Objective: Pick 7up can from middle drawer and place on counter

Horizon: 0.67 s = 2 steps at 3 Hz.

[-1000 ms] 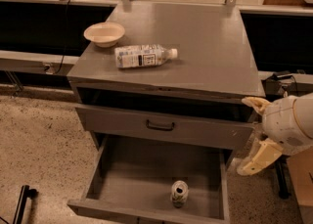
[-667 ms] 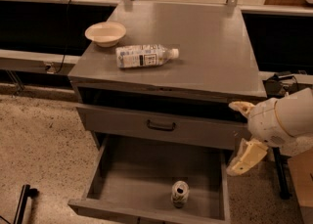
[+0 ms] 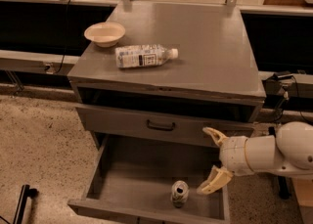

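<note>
Above and right of the 7up can [image 3: 179, 193] (standing upright in the middle drawer [image 3: 132, 184]), the gripper [image 3: 212, 159] is hovering, jaws spread apart.

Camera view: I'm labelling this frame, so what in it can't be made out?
- 7up can, upright in the middle drawer: its print is too small to read.
- End effector, open, just right of the can over the drawer: its arm is cut off by the right edge.
- Dark recess under the counter: shadow hides the inside.
- Plastic bottle: label text is too small.
</note>
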Available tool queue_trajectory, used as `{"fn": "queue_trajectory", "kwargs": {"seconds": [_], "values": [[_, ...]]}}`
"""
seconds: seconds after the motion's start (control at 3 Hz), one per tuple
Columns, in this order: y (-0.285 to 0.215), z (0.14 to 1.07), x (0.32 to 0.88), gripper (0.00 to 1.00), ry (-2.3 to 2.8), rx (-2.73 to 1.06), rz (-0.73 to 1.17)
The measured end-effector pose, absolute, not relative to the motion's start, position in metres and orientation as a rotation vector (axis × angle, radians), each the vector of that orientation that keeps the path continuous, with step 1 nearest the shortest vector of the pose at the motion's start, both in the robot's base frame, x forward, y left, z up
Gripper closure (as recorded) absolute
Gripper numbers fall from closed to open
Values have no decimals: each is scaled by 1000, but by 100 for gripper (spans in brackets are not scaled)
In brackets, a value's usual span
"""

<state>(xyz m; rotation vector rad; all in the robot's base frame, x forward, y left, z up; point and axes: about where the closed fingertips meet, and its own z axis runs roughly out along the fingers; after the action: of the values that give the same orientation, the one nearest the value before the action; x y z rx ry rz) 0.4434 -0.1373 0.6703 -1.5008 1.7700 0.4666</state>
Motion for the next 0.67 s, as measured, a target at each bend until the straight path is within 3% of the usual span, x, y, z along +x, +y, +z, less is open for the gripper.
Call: {"fn": "queue_trajectory", "kwargs": {"seconds": [0.33, 0.67], "values": [[-133, 666, 457, 0, 1697, -1521, 396], [-115, 636, 453, 0, 1679, -1532, 451]]}}
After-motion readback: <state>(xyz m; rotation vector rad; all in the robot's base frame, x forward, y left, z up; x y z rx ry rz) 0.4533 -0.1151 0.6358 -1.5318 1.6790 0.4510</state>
